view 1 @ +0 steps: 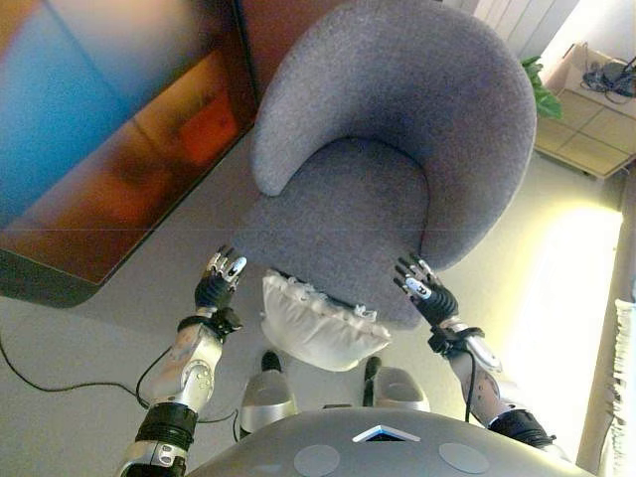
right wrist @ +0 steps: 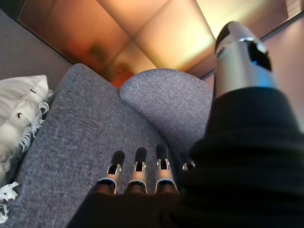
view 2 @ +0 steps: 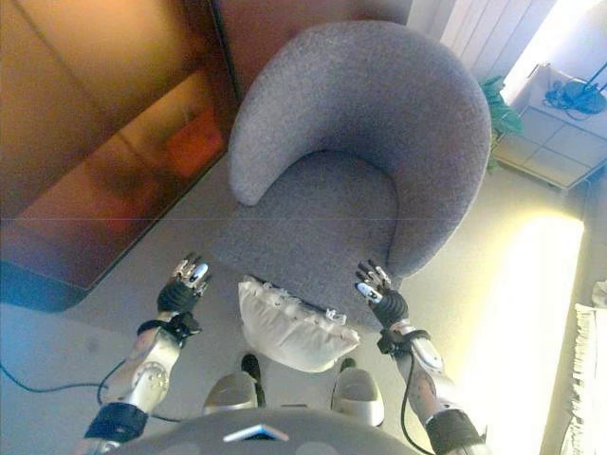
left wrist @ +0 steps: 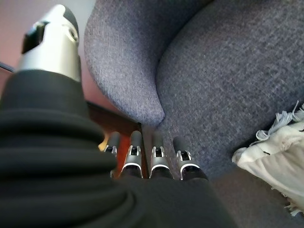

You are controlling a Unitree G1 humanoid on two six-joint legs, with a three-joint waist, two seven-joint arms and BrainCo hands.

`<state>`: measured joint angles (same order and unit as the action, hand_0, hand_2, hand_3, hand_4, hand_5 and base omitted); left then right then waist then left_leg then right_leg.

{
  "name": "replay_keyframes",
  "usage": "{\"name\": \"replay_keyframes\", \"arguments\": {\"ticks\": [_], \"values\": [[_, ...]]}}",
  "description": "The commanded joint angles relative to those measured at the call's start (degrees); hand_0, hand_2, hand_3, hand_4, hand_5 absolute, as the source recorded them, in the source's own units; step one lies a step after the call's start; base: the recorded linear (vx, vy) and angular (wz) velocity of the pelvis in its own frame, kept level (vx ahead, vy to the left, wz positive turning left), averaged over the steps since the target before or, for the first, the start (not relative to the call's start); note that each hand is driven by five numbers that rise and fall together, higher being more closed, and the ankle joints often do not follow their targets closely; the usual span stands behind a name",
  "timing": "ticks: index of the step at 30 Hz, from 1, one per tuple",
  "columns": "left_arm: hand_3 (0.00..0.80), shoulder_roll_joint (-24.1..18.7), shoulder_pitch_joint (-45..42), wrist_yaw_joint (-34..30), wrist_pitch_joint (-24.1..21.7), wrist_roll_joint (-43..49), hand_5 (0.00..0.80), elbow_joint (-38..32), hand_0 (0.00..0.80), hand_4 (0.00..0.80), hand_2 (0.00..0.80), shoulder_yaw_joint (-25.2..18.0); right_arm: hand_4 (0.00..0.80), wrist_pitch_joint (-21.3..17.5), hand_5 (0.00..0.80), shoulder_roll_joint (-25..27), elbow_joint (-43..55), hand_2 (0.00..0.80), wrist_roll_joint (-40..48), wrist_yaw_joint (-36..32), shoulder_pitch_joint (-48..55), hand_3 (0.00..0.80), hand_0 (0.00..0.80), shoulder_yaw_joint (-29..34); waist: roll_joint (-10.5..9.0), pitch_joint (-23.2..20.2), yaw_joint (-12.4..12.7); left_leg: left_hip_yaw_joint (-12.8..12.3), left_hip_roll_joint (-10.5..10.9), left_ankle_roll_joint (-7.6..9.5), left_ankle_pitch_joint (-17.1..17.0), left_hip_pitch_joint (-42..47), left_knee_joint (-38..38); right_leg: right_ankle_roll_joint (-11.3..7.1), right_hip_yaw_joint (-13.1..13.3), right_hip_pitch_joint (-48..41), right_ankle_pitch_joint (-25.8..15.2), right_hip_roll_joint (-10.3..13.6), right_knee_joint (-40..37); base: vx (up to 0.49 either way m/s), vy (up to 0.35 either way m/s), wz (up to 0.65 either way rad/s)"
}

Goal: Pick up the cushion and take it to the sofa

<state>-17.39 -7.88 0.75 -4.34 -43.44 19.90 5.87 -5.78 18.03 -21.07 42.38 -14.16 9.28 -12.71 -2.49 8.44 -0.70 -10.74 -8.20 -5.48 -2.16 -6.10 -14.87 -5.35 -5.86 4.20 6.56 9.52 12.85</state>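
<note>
overhanging sofa (view 1: 397, 149) edge, cushion (view 1: 318, 328) unheld

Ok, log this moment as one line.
cushion: at armchair seat's front edge | left hand: open, empty | right hand: open, empty

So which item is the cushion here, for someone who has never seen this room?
Find the big grey fabric tub armchair in the middle. At the front edge of its seat, between the left hand and right hand, lies the white frilled cushion, the only white, fringed thing beside the chair.
</note>
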Motion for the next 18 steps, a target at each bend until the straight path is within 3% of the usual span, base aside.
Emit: {"name": "replay_keyframes", "arguments": {"ticks": [1, 4, 7, 9, 11, 13, 18], "values": [[0.000, 0.41, -0.49, 1.14, -3.28, 0.06, 0.000, -2.04, 0.000, 0.000, 0.000, -1.83, 0.000, -1.29, 0.000, 2.48, 1.98, 0.000, -6.99, 2.02, -1.26, 0.000, 0.000, 0.07, 0.19, 1.34, -2.22, 4.52, -3.62, -0.67, -1.36, -1.02, -12.61, 2.22, 0.22, 0.42, -5.44, -1.75, -2.07, 0.169, 0.306, -0.51], [0.000, 0.53, -1.20, 1.56, -4.16, -0.32, 0.000, -2.50, 0.000, 0.000, 0.000, -1.35, 0.000, -0.96, 0.000, 3.75, 0.15, 0.000, -8.65, 1.50, -2.36, 0.000, 0.000, 0.47, 2.95, 1.95, -1.55, 8.62, -8.09, -3.28, -8.70, 0.66, 0.13, 1.12, 1.40, 0.57, -2.93, -1.13, -0.38, 0.140, 0.369, -0.67], [0.000, 0.39, 2.34, 1.45, -6.68, -1.96, 0.000, -0.36, 0.000, 0.000, 0.000, -0.22, 0.000, -1.53, 0.000, 4.39, -1.84, 0.000, -10.28, 3.60, -6.33, 0.000, 0.000, 0.16, 4.95, 3.75, -1.36, 9.78, -10.03, -4.63, -8.97, -1.63, 6.39, -0.47, 1.76, 5.23, -1.02, 1.87, 3.99, -0.140, 0.388, -0.71], [0.000, -0.43, 6.72, 0.64, -9.13, -1.55, 0.000, 3.00, 0.000, 0.000, 0.000, 0.90, 0.000, -3.25, 0.000, 4.79, -3.77, 0.000, -11.55, 5.19, -9.26, 0.000, 0.000, 0.06, 5.60, 6.48, -1.99, 8.05, -9.44, -4.71, -4.38, -5.36, 3.88, -2.32, 2.47, 12.05, -0.60, 5.47, 10.80, -0.181, 0.301, -0.39], [0.000, -1.77, 8.99, 2.04, -10.06, 0.70, 0.000, 4.02, 0.000, 0.000, 0.000, 2.10, 0.000, -2.87, 0.000, 4.78, -2.73, 0.000, -10.74, 8.09, -9.88, 0.000, 0.000, 0.33, 4.86, 8.57, -2.44, 8.64, -7.32, -4.77, -0.26, -10.11, -0.58, -4.66, 4.61, 16.54, -2.18, 8.90, 13.49, -0.118, 0.178, 0.25], [0.000, -2.72, 12.08, 2.76, -11.61, 0.83, 0.000, 5.63, 0.000, 0.000, 0.000, 3.56, 0.000, -4.11, 0.000, 5.21, -3.65, 0.000, -11.46, 9.66, -11.31, 0.000, 0.000, 0.22, 4.42, 10.44, -3.25, 8.12, -6.78, -4.80, 1.44, -13.61, -3.82, -5.84, 5.88, 19.06, -3.83, 10.59, 13.08, -0.121, 0.111, 0.08], [0.000, -5.08, 18.34, 3.47, -13.95, 4.00, 0.000, 8.89, 0.000, 0.000, 0.000, 6.80, 0.000, -5.78, 0.000, 5.64, -8.42, 0.000, -10.69, 14.05, -19.22, 0.000, 0.000, -1.83, 3.78, 14.65, -2.52, 8.81, -6.74, -5.08, 4.12, -21.60, -10.54, -7.42, 5.42, 24.12, -7.64, 13.05, 12.00, -0.109, -0.005, -0.04]]}}
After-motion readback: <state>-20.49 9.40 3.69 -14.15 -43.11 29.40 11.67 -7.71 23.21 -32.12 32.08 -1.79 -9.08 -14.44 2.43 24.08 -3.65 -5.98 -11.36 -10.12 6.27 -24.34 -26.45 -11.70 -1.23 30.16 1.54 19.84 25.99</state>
